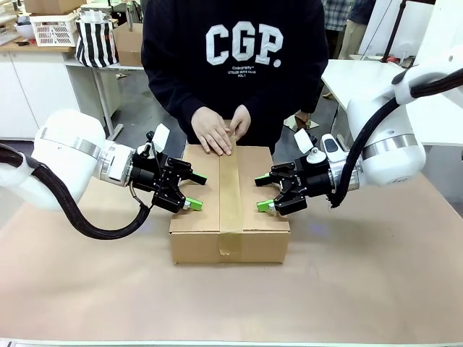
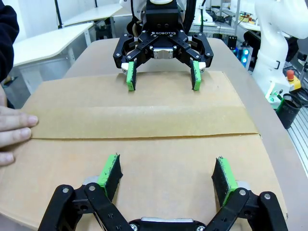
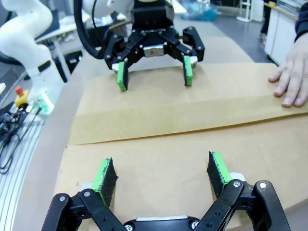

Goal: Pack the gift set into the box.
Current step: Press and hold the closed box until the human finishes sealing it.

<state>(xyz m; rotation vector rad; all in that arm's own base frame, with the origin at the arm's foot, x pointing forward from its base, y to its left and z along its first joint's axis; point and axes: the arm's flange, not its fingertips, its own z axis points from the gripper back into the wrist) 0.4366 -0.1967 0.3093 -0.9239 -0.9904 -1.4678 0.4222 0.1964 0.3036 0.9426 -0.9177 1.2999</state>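
Note:
The box (image 1: 230,202) is a wide brown cardboard carton in the middle of the table, its top flaps down and a strip of brown tape (image 1: 231,189) running along the seam. The gift set is hidden. My left gripper (image 1: 187,191) hovers open over the box's left edge. My right gripper (image 1: 264,194) hovers open over its right edge. In the left wrist view my left gripper (image 2: 167,175) spreads just above the box top (image 2: 144,159), facing the right gripper (image 2: 161,75). In the right wrist view my right gripper (image 3: 161,175) faces the left gripper (image 3: 154,74). The person's hands (image 1: 221,130) press on the far end.
Brown paper (image 1: 362,289) covers the table around the box. The person (image 1: 235,50) in a dark sweatshirt stands at the far side. A white crate (image 1: 54,29) and a striped bag (image 1: 96,40) sit on furniture at the back left.

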